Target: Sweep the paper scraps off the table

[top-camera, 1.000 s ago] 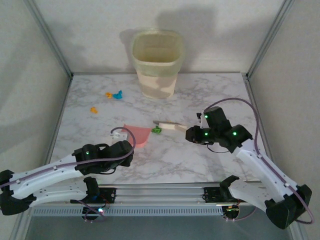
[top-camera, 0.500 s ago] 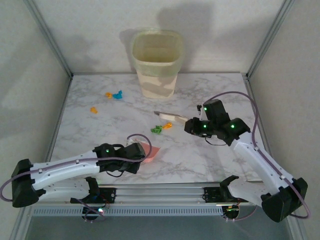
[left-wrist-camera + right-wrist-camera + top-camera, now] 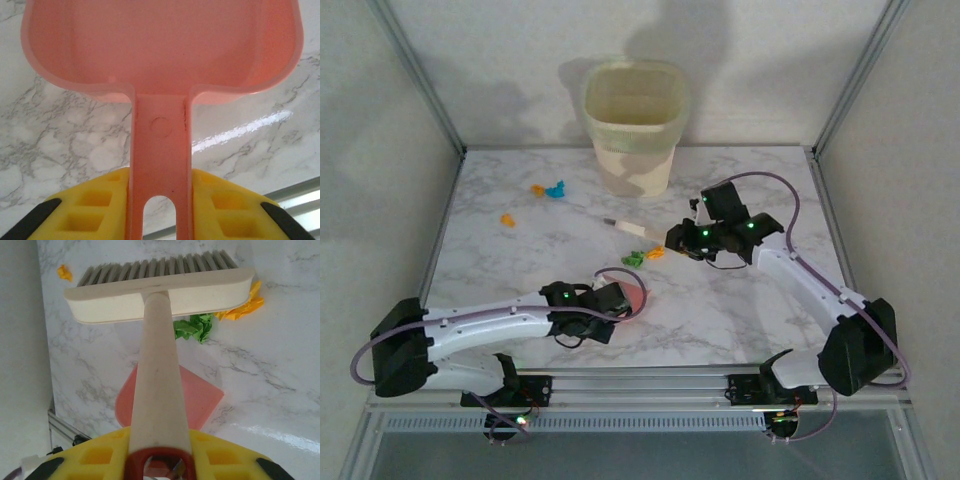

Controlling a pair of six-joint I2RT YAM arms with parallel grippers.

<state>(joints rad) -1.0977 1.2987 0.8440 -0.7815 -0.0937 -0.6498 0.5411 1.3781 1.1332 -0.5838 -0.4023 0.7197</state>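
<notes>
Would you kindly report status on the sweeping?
Left gripper shut on pink plastic dustpan; right gripper shut on cream hand brush. Green and orange paper scraps by its head, more far left. Cream bin clear of path.

Dustpan [image 3: 634, 294] nearer paper scraps [image 3: 642, 256], brush [image 3: 635, 230] behind.

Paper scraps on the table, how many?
5: orange scrap, blue scrap left of the bin; second orange scrap nearer; green scrap, third orange scrap beside the brush. Clumps may hide more.

Left arm [image 3: 480, 322] lies low, stretched out. Left gripper [image 3: 160, 200]: yellow fingers [image 3: 95, 205] pinched on the dustpan [image 3: 160, 45] handle between them. Right arm [image 3: 800, 285] bent at elbow. Right gripper [image 3: 160, 452]: fingers [image 3: 100, 457] clamped on the brush [image 3: 160, 290] handle, wrist pitched down.
</notes>
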